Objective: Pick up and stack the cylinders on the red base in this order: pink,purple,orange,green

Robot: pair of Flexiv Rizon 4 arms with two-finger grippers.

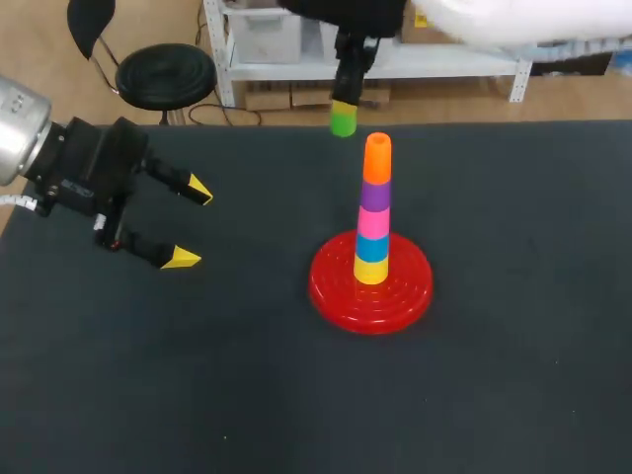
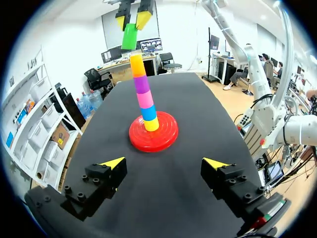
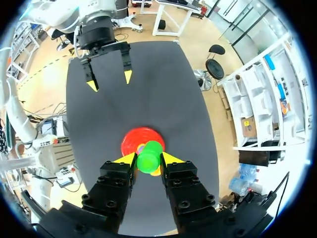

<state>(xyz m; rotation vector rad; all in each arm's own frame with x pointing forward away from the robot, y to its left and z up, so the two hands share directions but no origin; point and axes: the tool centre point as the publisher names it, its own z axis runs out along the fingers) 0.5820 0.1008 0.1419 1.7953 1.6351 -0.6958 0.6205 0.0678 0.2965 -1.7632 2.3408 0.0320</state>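
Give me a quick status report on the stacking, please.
Left gripper open, apart from the red base. Right gripper shut on green cylinder, just above the topmost orange cylinder. Nothing between them.

Head cam: fixed, up behind robot, looking down on table (image 1: 513, 395), far enough back for whole red base (image 1: 341, 291) and stack (image 1: 374, 212). Left wrist cam: low, near table, facing across it past left gripper (image 2: 165, 162) toward base, middling range. Right wrist cam: high, facing straight down past right gripper (image 3: 148, 158) holding green cylinder (image 3: 149, 161), stack directly under. All three share base and stack; right wrist cam also catches left gripper.
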